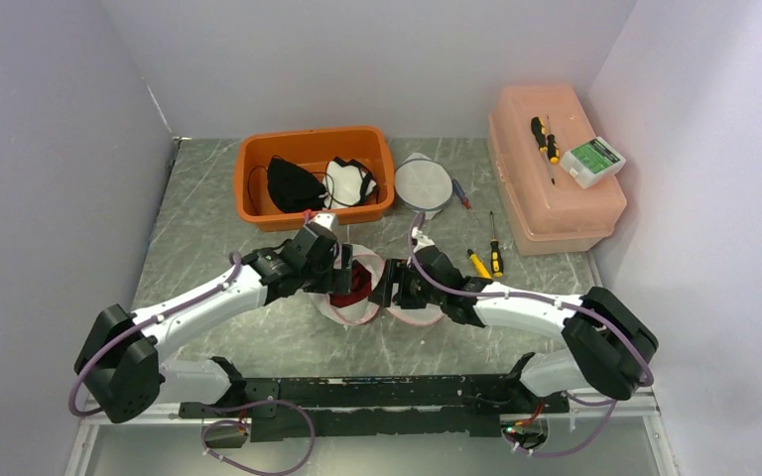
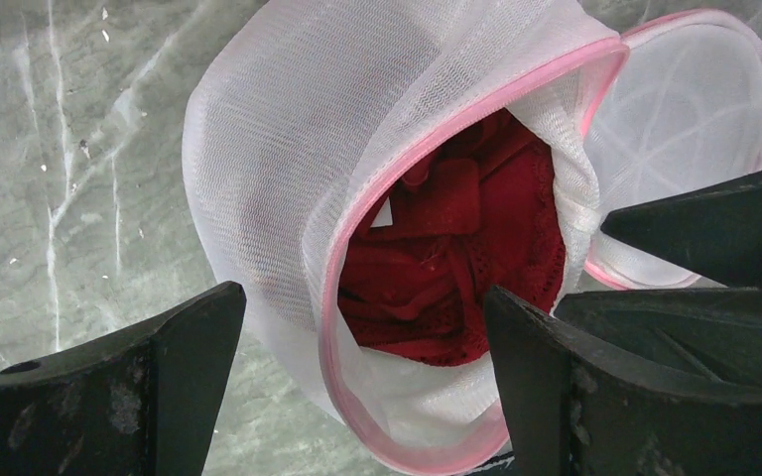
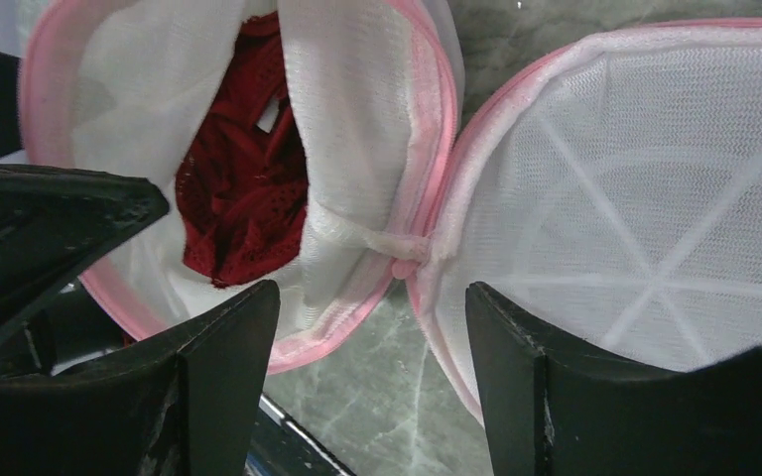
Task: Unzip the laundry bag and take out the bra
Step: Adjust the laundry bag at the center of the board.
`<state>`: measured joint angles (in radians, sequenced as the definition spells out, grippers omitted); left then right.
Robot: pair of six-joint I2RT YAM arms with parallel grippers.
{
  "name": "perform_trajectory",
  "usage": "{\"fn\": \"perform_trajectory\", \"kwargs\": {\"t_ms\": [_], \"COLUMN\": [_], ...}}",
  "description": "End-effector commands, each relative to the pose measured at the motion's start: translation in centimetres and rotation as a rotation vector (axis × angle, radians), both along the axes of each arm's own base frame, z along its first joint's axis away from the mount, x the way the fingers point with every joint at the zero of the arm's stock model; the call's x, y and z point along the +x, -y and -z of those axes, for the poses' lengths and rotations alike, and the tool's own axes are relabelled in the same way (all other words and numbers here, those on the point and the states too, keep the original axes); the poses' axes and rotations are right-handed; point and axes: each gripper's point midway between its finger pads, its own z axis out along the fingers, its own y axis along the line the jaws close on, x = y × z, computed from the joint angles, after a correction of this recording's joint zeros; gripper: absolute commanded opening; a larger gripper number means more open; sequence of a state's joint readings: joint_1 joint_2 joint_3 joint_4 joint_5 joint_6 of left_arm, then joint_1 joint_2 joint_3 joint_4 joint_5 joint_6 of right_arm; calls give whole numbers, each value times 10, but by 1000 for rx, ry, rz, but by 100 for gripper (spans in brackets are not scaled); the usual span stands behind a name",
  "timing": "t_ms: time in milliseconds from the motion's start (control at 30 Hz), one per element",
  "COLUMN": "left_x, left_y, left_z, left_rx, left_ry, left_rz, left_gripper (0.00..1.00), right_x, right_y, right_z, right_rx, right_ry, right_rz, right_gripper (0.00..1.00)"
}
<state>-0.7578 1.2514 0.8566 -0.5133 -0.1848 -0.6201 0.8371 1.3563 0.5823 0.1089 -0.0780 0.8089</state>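
A grey-green marbled table top carries everything. At its far edge sits an orange rectangular plastic bin, and just beside the bin's right end lies a round white mesh pouch. A thin red-and-blue-handled tool lies next to that pouch. Two yellow-and-black screwdrivers lie farther right, near a pale pink lidded plastic box at the right wall. In the middle lies a white mesh laundry bag with pink zip trim, its two round halves spread open.
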Motion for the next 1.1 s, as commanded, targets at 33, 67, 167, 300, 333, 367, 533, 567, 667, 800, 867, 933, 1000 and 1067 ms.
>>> {"fn": "perform_trajectory", "kwargs": {"t_ms": [33, 67, 167, 300, 333, 367, 533, 567, 667, 800, 867, 933, 1000, 1067], "left_x": [20, 21, 26, 33, 35, 36, 37, 36, 29, 21, 17, 13, 9, 6], "left_y": [14, 14, 15, 15, 15, 16, 18, 18, 14, 5, 0, -4, -8, -11], "left_z": [-21, -20, -21, -20, -20, -20, -21, -21, -17, -15, -15, -18, -17, -15], "left_rx": [-28, -21, -8, 20, 21, 20, -41, -63, -132, -205, -220, -237, -242, -240], "left_ry": [88, 89, 102, 104, 104, 104, 105, 106, 103, 105, 108, 114, 112, 105], "left_rz": [31, 33, 48, 42, 38, 34, -33, -56, -130, -214, -239, -255, -264, -271], "left_gripper": [95, 95, 76, 46, 38, 29, 3, 3, 3, 3, 3, 3, 3, 3], "right_x": [9, 6, -5, -18, -20, -21, -28, -30, -36, -43, -41, -37, -28, -19], "right_y": [-1, 4, 19, 33, 34, 34, 23, 18, 0, -15, -15, -10, -2, 6], "right_z": [-33, -34, -35, -33, -35, -36, -48, -49, -49, -33, -23, -15, -9, -6], "right_rx": [118, 119, 124, 162, 180, 194, 324, 360, 430, 403, 395, 391, 383, 373], "right_ry": [55, 58, 53, 20, 13, 7, -90, -123, -200, -260, -287, -297, -277, -251], "right_rz": [91, 97, 115, 152, 160, 171, 205, 204, 199, 216, 255, 305, 379, 437], "right_gripper": [75, 76, 78, 80, 80, 80, 82, 82, 83, 86, 87, 87, 88, 89]}}
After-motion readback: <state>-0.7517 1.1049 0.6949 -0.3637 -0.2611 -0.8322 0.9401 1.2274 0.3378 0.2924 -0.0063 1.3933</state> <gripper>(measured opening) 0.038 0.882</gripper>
